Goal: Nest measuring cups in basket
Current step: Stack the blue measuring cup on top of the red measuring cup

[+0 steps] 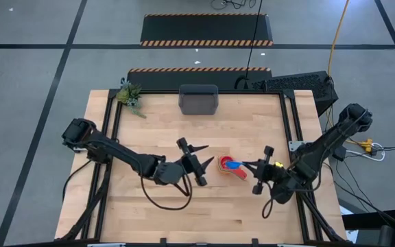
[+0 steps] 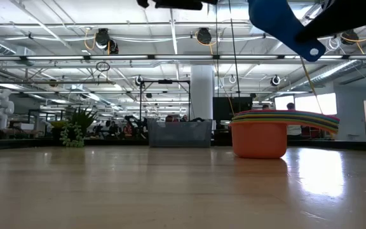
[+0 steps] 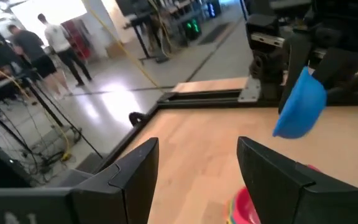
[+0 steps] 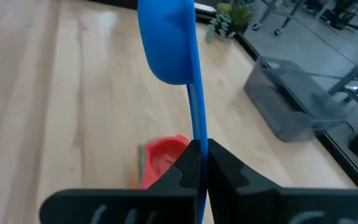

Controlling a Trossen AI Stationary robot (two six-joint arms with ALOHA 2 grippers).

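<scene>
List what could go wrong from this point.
1. The right tool pinches the blue cup only by its thin handle, bowl tilted on edge above the nested stack; it could twist or slip out.
2. The left tool hangs open close beside that stack; lowering the cup might bring the two arms together.
3. The basket sits apart at the far edge, so the whole stack may tip when carried.

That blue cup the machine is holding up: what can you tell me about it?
The blue cup is a small round scoop of smooth plastic with a long flat handle. The right gripper has its jaws shut on the end of that handle, holding the cup in the air, tipped on its side, above the stack of nested cups on the wooden table. Nothing else touches it.
</scene>
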